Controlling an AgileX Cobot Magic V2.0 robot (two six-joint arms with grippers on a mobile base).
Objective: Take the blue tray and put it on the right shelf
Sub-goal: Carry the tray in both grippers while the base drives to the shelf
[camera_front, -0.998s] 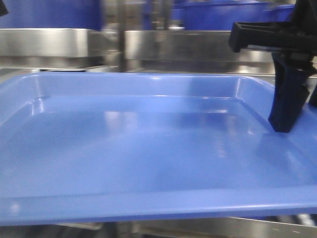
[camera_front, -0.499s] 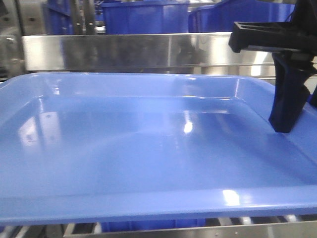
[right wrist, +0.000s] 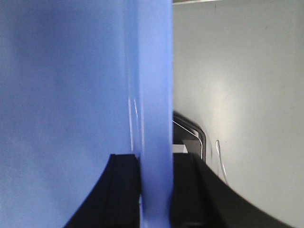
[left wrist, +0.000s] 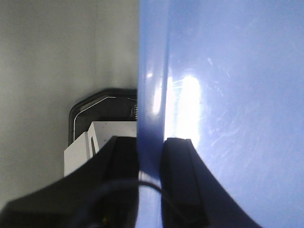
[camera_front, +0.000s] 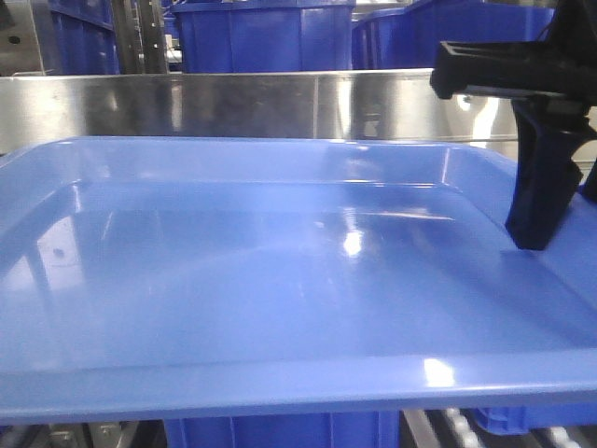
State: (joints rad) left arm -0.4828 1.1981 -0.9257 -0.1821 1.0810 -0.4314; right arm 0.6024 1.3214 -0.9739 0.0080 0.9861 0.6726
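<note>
Because the left gripper [left wrist: 151,164] and the right gripper [right wrist: 156,190] are each closed on an opposite side rim, one finger on each face of the plastic, the blue tray [camera_front: 280,280] hangs level in the air. It fills the front view, just short of the shiny front rail of the right shelf [camera_front: 280,103], with dark blue bins [camera_front: 261,33] behind; the two-sided hold likely keeps the wide tray from tipping.
</note>
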